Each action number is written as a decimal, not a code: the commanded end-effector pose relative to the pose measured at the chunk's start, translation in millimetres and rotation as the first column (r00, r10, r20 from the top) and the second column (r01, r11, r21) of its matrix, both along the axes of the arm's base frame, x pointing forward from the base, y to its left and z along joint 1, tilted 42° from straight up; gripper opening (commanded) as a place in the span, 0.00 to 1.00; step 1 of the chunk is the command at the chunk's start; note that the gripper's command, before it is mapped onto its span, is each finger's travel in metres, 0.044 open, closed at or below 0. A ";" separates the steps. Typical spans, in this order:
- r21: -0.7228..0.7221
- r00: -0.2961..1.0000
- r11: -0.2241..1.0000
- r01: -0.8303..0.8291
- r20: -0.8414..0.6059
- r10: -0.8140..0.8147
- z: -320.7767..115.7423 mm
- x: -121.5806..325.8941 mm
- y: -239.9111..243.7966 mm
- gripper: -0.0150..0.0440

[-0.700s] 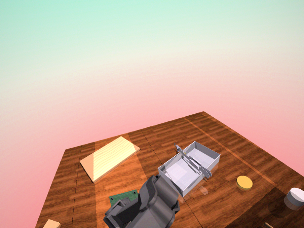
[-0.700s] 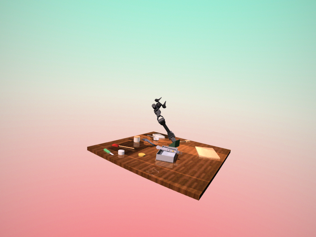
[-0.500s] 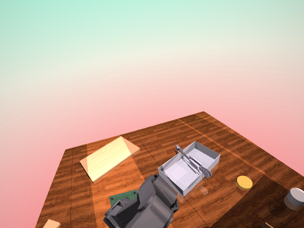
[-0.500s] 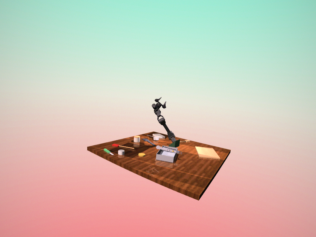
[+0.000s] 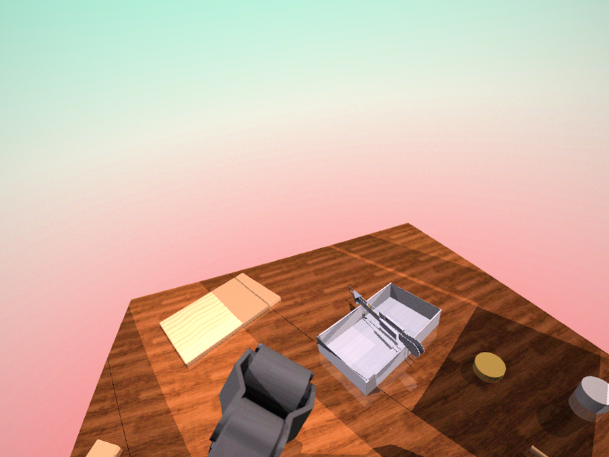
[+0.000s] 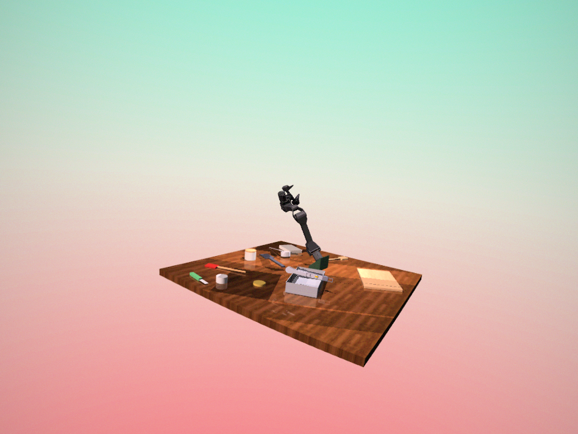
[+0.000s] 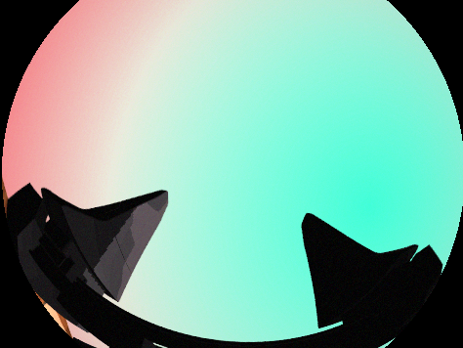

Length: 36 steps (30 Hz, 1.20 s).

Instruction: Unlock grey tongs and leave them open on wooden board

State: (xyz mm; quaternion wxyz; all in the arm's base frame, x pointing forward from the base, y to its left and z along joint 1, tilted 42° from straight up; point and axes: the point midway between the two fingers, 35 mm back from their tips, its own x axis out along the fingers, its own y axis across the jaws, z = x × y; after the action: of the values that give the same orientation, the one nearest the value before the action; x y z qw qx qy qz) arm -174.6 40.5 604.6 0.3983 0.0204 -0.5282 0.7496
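Your tool stands wide open with nothing between its fingers, raised high over the bench and aimed at open background. The tongs lie across the tin, running, as seen from above, from far left to near right, both ends past the rims. The board is to the left of the tin, well apart.

The step in hand looks like the approach. Swing the arm round and turn the wrist down while you are still high, so that you don't sweep the tin. Keep the fingers wide and set one on each side of the tongs, over the tin's hollow, clear of its rims. The narrow far-left end, with the small yellow part, is probably the hinge; leave yourself a firm hold that lets the broad end tip downward later. Come down slowly: a nudge could roll the tongs or drop them into the tin. Close evenly, then lift straight before tilting.
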 end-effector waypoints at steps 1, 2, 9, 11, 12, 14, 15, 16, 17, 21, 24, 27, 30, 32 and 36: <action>-0.002 0.985 0.985 -0.174 0.005 0.174 -1.3 -21.7 -38.6 1.00; -0.003 0.977 0.977 -0.212 0.007 0.212 -1.9 -25.6 -47.8 1.00; -0.016 0.880 0.880 -0.474 0.030 0.475 -9.2 -42.7 -120.3 1.00; -0.023 0.837 0.837 -0.546 0.039 0.547 -12.2 -43.7 -143.2 1.00; -0.027 0.813 0.814 -0.580 0.043 0.581 -13.9 -43.4 -154.8 1.00; -0.035 0.762 0.764 -0.645 0.052 0.646 -17.4 -41.5 -177.7 1.00; -0.040 0.734 0.736 -0.675 0.057 0.676 -19.4 -39.8 -189.3 1.00; -0.045 0.705 0.708 -0.705 0.062 0.706 -21.4 -37.6 -200.9 1.00; -0.050 0.675 0.678 -0.733 0.067 0.735 -23.6 -34.8 -212.6 1.00; -0.074 0.547 0.553 -0.830 0.088 0.833 -32.9 -19.4 -257.1 1.00; -0.096 0.439 0.448 -0.889 0.105 0.892 -41.1 -2.3 -290.1 1.00; -0.122 0.323 0.338 -0.933 0.123 0.938 -50.3 19.3 -321.7 1.00; -0.149 0.209 0.229 -0.962 0.141 0.968 -59.9 44.0 -349.6 1.00; -0.144 0.158 0.186 -0.972 0.184 0.970 -68.9 58.5 -366.7 1.00; -0.145 0.042 0.080 -0.986 0.247 0.968 -84.4 94.6 -393.0 1.00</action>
State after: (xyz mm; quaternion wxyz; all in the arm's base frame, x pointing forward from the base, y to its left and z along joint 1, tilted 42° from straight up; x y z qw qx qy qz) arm -111.1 -329.4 532.9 -0.2438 0.2683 -0.4458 0.8185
